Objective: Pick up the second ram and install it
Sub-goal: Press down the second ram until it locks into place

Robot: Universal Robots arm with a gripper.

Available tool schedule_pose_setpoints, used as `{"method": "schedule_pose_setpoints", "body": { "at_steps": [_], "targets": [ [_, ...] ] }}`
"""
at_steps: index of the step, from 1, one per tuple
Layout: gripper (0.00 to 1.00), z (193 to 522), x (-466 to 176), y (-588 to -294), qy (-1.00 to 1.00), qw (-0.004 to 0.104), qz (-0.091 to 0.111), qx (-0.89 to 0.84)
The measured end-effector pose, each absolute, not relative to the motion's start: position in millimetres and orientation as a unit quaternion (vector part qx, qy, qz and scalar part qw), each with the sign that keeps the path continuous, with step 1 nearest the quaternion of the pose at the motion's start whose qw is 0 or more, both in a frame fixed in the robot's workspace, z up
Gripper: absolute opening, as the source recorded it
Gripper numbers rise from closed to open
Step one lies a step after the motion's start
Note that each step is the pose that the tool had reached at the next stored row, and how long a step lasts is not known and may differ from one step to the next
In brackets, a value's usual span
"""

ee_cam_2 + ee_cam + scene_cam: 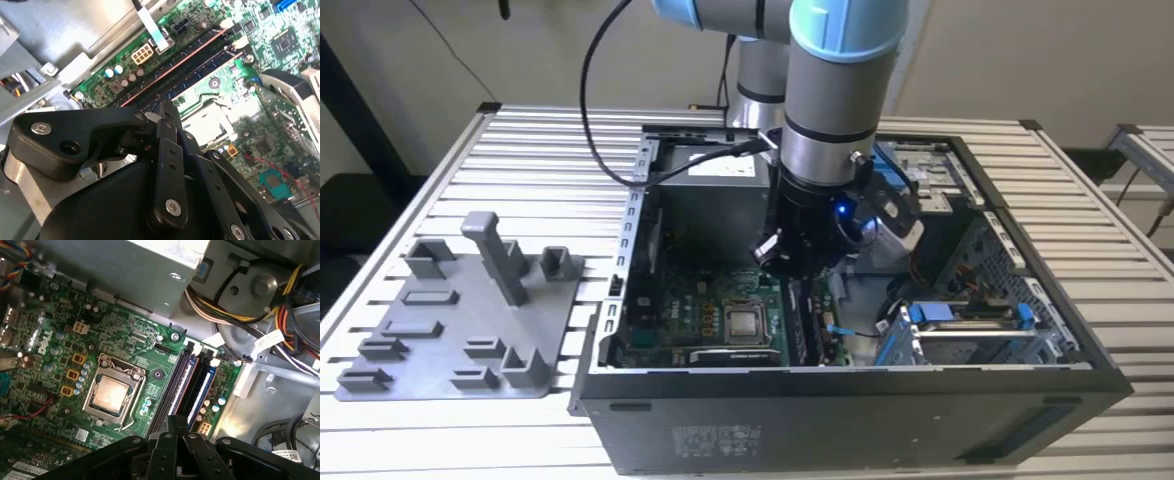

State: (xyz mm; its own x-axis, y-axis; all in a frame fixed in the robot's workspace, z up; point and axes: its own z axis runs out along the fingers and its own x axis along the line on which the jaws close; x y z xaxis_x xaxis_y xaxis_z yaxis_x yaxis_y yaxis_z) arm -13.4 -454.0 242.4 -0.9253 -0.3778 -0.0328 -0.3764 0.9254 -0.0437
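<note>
My gripper (774, 262) hangs inside the open computer case (1067, 330), low over the motherboard's memory slots. Both wrist views show its black fingertips (167, 107) (177, 420) pressed together, shut, with nothing visible between them. They sit right above one end of the row of slots. A long thin stick with a pale reddish top edge, the ram (182, 382) (175, 65), stands on edge in a slot directly beyond the tips. A second pale-edged strip (202, 390) lies in the blue slot beside it. Whether the tips touch the ram is hidden.
The processor socket (110, 395) lies beside the slots. Bundled power cables (235, 315) and the metal power supply box (707, 185) crowd the far side. Blue drive latches (967, 315) sit on the exterior view's right. A grey plastic tray (454, 330) with an upright post rests outside, left.
</note>
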Motion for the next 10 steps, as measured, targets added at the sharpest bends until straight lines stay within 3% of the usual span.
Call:
{"method": "schedule_pose_setpoints", "body": {
  "at_steps": [10],
  "targets": [
    [0.11, 242.4, -13.4, -454.0, 0.965, 0.022, -0.017, -0.262]
  ]
}}
